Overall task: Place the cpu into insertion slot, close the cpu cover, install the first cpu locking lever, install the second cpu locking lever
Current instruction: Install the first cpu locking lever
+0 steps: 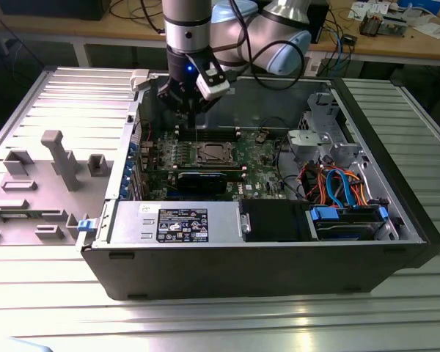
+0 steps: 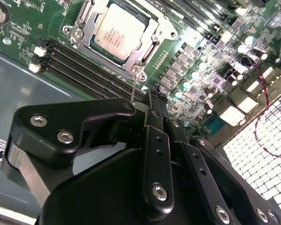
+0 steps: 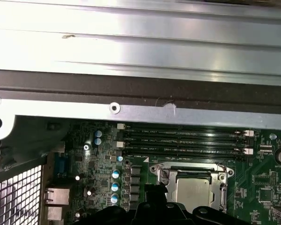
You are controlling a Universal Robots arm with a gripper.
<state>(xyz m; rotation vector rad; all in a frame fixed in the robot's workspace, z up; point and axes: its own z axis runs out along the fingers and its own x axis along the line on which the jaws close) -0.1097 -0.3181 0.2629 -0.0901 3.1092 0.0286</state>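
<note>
We see the black hand (image 2: 152, 93) near the square, matte-silver cpu (image 2: 118, 30), fingers pressed together on nothing. The thin, shiny cpu cover (image 2: 85, 23) frames the chip.

Silver-grey arm (image 1: 185, 22) with pale-blue joint caps (image 1: 284, 55) — black linkage fingers (image 2: 155, 140), silver screws (image 2: 39, 121).

One cpu (image 2: 118, 32), one cpu cover (image 2: 149, 47), four memory slots (image 3: 182, 139) (all black).

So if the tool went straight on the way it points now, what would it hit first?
Probably the green motherboard just beside the cpu cover's corner, by the memory slots, not the cpu itself. The tool sits close to a thin upright locking lever, so depth is hard to judge.
</note>
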